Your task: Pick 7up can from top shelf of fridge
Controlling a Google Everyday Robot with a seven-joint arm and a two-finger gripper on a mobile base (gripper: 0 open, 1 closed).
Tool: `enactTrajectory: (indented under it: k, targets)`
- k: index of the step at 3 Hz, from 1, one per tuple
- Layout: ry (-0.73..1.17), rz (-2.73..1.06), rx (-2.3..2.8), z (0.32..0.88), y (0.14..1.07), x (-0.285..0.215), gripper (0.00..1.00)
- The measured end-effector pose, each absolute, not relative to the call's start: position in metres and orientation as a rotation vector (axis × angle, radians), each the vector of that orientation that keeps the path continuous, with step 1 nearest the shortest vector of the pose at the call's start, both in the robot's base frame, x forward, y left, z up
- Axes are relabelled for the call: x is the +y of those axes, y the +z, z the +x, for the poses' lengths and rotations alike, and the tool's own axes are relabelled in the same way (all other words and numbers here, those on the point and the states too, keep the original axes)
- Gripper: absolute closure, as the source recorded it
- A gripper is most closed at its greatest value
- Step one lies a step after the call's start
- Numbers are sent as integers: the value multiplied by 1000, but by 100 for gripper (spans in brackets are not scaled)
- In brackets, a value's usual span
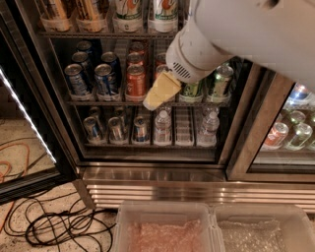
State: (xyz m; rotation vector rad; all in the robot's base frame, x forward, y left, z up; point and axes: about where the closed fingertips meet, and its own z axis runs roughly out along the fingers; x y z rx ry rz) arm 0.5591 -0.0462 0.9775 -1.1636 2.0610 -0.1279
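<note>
The fridge point(147, 174) stands open in front of me, its ribbed steel base low in the camera view. The top shelf point(98, 34) runs along the upper edge of the view. Two 7up cans, white with green and red print, stand on it side by side point(129, 11) point(164, 12), cut off at the top. Tan cans point(55, 12) stand to their left. My gripper point(158, 93), pale yellow at the tip, hangs from the white arm point(246, 34) in front of the middle rack, below the 7up cans and apart from them.
The middle rack holds blue cans point(78, 78), orange cans point(135, 81) and green cans point(221, 78). The lower rack holds short cans and water bottles point(162, 127). The open door point(24, 113) is at left, with cables point(49, 226) on the floor. Two plastic bins point(165, 229) sit in front.
</note>
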Motion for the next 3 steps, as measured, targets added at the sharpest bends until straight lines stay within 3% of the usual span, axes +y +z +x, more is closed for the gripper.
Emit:
enactTrajectory:
  k: [1,3]
  targets:
    - [-198,-1058,2035,589,981,-36,0]
    - [-202,-932,2025,595,986,-29,0]
